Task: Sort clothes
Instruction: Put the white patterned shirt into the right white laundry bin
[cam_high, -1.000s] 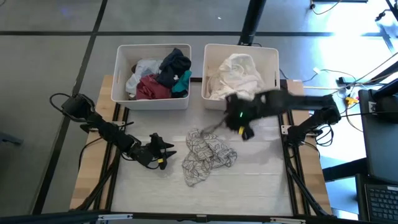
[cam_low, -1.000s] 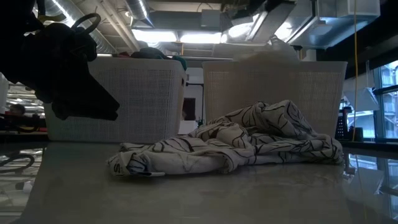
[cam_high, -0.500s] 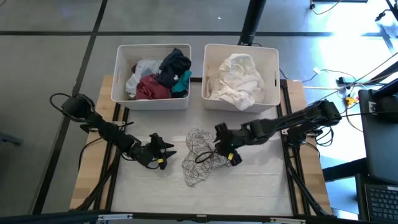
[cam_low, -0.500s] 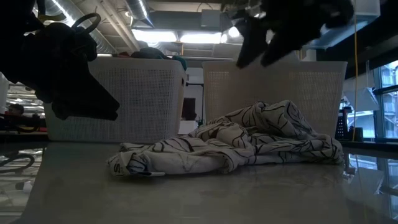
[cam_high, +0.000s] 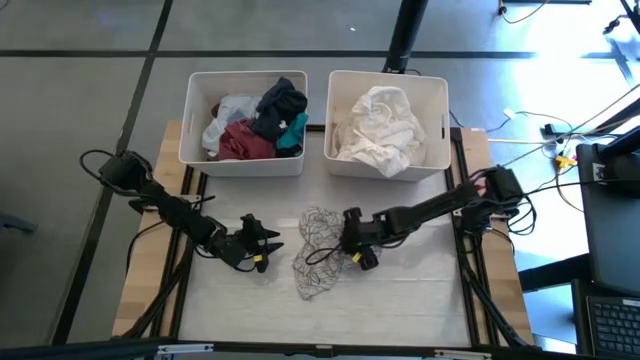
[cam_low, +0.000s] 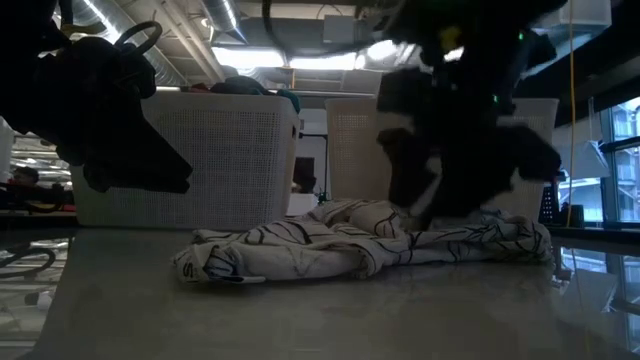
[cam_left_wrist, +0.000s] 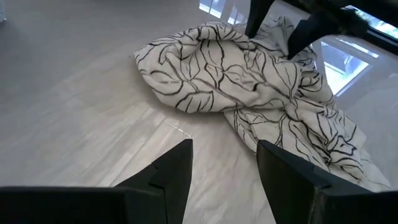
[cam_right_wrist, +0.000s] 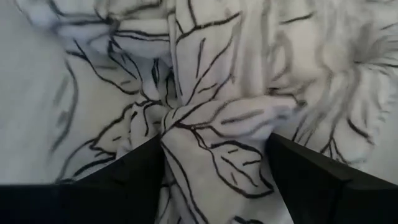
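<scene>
Patterned garment (cam_right_wrist: 211, 118) between right fingers (cam_right_wrist: 124, 177), wrist view only.

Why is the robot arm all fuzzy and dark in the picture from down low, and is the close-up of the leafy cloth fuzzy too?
In the low view the right gripper is smeared by motion blur and stands black against the bright ceiling lights. In the right wrist view the leaf-patterned cloth is streaky, most of all toward one side. In the left wrist view the same cloth looks sharp, with window glare on the table.
</scene>
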